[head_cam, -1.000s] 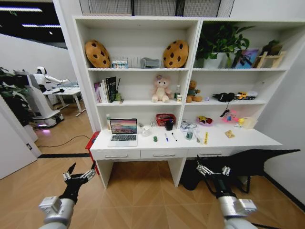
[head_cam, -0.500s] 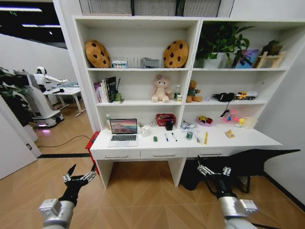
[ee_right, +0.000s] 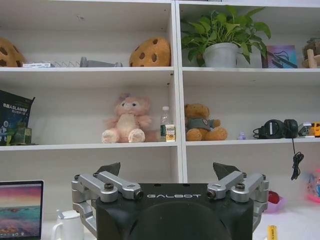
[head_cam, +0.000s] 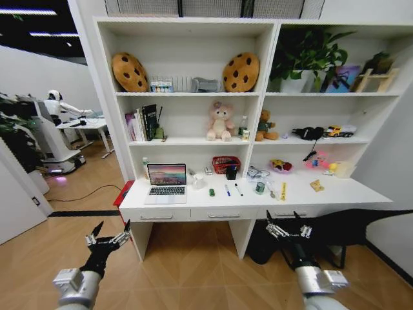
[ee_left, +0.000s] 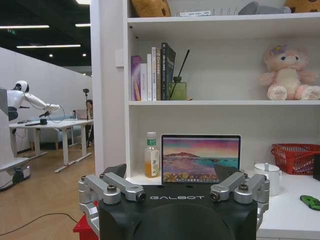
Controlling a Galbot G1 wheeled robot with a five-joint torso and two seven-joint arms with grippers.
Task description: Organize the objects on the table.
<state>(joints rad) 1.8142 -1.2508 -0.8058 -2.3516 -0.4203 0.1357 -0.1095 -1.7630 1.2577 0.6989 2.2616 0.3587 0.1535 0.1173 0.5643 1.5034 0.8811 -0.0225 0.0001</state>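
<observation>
Left tool (head_cam: 108, 238) is held level before the bench (head_cam: 335, 191), fingers spread and empty. On the bench from the left: the open laptop (head_cam: 166, 182), likely rigid but hinge-fragile, best lifted by its base edges; the white mug (head_cam: 197, 180), hard and breakable, take the handle; the green toy car (head_cam: 211, 192) and pens (head_cam: 227, 190), light, pinch mid-body. Right tool (head_cam: 288, 228), spread too, hovers short of the bench.
</observation>
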